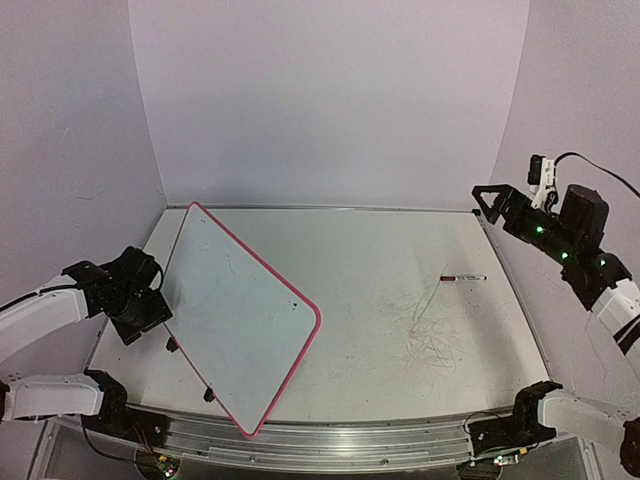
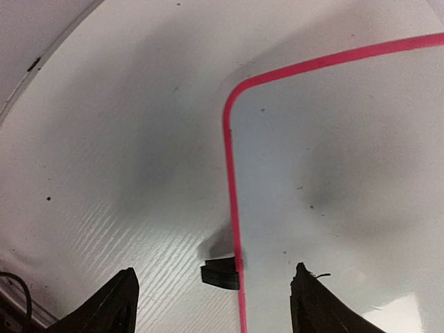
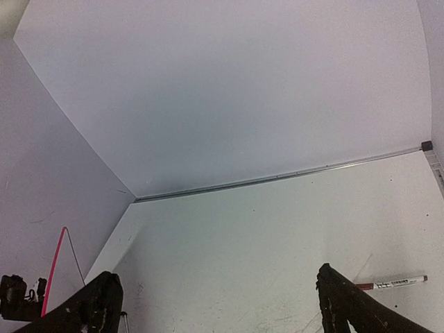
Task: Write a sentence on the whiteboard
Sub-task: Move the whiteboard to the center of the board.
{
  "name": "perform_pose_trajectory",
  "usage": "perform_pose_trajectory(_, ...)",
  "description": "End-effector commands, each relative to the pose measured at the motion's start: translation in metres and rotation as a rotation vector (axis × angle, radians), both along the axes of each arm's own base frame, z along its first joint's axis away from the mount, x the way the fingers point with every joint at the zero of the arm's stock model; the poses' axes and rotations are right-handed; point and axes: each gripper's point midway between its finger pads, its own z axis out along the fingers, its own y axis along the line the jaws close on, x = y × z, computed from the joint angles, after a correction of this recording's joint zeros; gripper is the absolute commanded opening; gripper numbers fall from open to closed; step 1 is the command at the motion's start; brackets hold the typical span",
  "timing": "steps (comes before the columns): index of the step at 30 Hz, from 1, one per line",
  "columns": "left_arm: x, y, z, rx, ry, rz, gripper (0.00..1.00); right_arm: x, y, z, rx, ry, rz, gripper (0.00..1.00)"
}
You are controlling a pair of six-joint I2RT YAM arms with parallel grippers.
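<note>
The whiteboard (image 1: pixel 240 305) is propped up at a tilt and turned at an angle on the left half of the table, with a red-pink rim and small black clips (image 1: pixel 172 345). No sentence shows on it, only a few tiny specks. A marker (image 1: pixel 465 277) lies on the table at the right; it also shows in the right wrist view (image 3: pixel 392 282). My left gripper (image 1: pixel 150 308) is open, low at the board's left edge. In its wrist view (image 2: pixel 213 277) the jaws straddle the rim (image 2: pixel 231 180) and a black clip (image 2: pixel 220 272). My right gripper (image 1: pixel 487 203) is open and empty, raised at the back right, well above the table (image 3: pixel 215 298).
Faint grey scribbles (image 1: pixel 430 330) mark the tabletop right of the board. Walls close the table on the left, back and right. A metal rail (image 1: pixel 350 440) runs along the near edge between the arm bases.
</note>
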Motion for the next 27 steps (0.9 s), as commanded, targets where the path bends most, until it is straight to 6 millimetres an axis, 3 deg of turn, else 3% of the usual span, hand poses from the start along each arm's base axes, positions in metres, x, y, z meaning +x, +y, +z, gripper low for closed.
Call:
perform_pose_trajectory(1, -0.016, 0.011, 0.012, 0.011, 0.03, 0.079, 0.74, 0.005, 0.003, 0.01, 0.021, -0.043, 0.013, 0.98)
perform_pose_trajectory(7, -0.036, -0.006, -0.001, -0.095, 0.1, 0.028, 0.52, 0.013, 0.018, -0.003, 0.028, -0.013, 0.092, 0.98)
perform_pose_trajectory(12, -0.058, -0.023, -0.02, -0.124, 0.224, -0.065, 0.46, 0.02, 0.031, -0.015, 0.027, 0.026, 0.121, 0.98)
perform_pose_trajectory(27, -0.077, -0.085, -0.051, -0.213, 0.324, -0.198, 0.29, 0.022, 0.068, -0.037, 0.043, 0.08, 0.178, 0.98)
